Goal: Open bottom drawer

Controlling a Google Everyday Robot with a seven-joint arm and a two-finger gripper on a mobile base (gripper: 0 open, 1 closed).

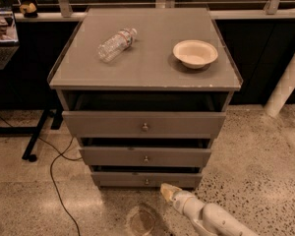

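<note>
The bottom drawer (118, 179) is the lowest, narrowest grey front of the three, with a small round metal knob (147, 182) at its centre. It stands out a little from the cabinet, like the two drawers above it. My gripper (166, 190) is at the end of the white arm that comes in from the lower right. Its tip sits just below and to the right of the knob, close to the drawer front. I cannot see whether it touches the drawer.
On the cabinet top (147, 68) lie a clear plastic bottle (116, 44) on its side and a cream bowl (195, 53). A black cable (56, 181) runs over the floor at the left, beside a black stand foot (34, 144). A white post (287, 80) stands at the right.
</note>
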